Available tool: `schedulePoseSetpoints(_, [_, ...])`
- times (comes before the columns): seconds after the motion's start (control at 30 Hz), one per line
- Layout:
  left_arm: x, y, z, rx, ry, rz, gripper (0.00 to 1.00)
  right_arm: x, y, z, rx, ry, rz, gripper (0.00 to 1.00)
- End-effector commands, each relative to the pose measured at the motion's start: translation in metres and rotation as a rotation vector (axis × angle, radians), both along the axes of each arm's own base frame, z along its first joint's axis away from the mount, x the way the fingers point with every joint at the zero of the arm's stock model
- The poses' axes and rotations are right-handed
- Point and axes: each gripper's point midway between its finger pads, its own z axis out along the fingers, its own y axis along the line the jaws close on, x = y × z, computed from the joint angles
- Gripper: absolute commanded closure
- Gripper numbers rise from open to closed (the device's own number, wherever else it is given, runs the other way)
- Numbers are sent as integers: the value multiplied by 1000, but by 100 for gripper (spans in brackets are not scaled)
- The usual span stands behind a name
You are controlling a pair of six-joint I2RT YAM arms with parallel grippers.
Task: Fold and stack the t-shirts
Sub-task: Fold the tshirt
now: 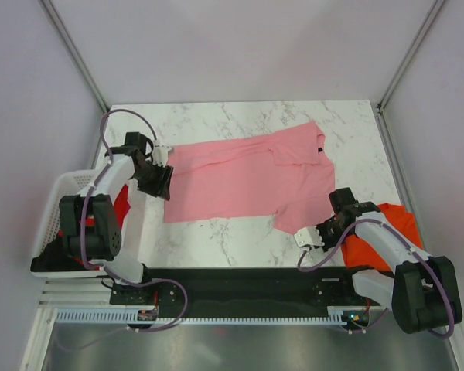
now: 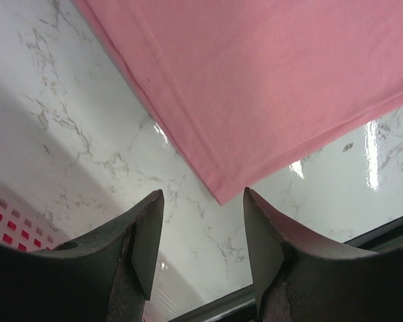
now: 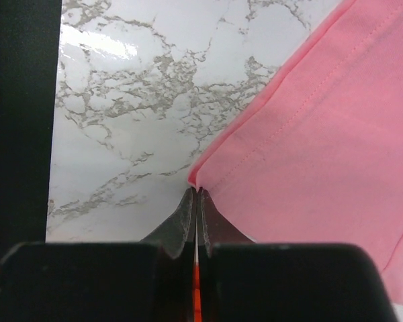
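A light pink t-shirt (image 1: 243, 178) lies spread flat on the marble table. My right gripper (image 1: 300, 233) is at its near right corner. In the right wrist view the right gripper (image 3: 196, 190) is shut, and the pink fabric (image 3: 322, 134) puckers at its tips. My left gripper (image 1: 161, 187) hovers over the shirt's left edge. The left wrist view has the left gripper (image 2: 203, 194) open, with the pink corner (image 2: 221, 194) just ahead of its fingers, untouched. An orange t-shirt (image 1: 380, 232) lies bunched under the right arm. A red t-shirt (image 1: 121, 205) shows in the basket.
A white lattice basket (image 1: 62, 193) stands at the table's left edge, behind the left arm; its wall (image 2: 7, 215) shows in the left wrist view. A black strip (image 1: 240, 282) runs along the near edge. Walls enclose the back and sides.
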Motion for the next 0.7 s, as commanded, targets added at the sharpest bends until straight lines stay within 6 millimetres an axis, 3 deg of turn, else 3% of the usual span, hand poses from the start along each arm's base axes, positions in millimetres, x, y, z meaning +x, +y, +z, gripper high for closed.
schedulePoseSetpoints(0.0, [-15, 6, 6, 29, -21, -50, 41, 9, 3, 11, 19, -27, -58, 100])
schedulePoseSetpoints(0.4, [-48, 5, -18, 22, 106, -69, 43, 8, 1, 9, 12, -28, -95, 100])
schedulePoseSetpoints(0.67, [-52, -3, -39, -25, 185, -48, 46, 16, 0, 12, 6, -27, -107, 100])
